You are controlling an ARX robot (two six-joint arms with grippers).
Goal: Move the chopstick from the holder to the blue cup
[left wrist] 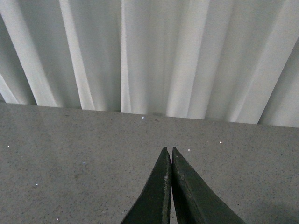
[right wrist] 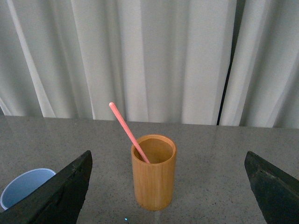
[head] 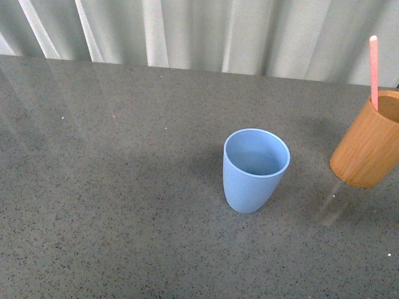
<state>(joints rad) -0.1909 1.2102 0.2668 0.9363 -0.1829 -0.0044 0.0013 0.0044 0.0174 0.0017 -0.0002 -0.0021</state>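
Though only the wrist views show them, the left pincer (left wrist: 169, 153) is pressed together over the counter (left wrist: 70, 158) and the right pincer (right wrist: 168, 156) gapes wide facing the holder (right wrist: 153, 182); the chopstick (right wrist: 128, 130) leans inside the holder, and the blue cup (right wrist: 19, 188) stands near it.

the left end effector (left wrist: 169, 151) is built from two long pieces in dark charcoal grey with a faint green cast. the left fingers (left wrist: 156, 196) are smooth, flat-sided wedges, broad at the base and narrowing to sharp points. their finish is matte, with a soft sheen along the inner edges and a few tiny pale specks on one face. the right end effector (right wrist: 168, 154) looks nearly black. the right fingers (right wrist: 58, 196) are thick, matte wedges, slightly grainy, with straight sloping edges and blunt, rounded-off tips.
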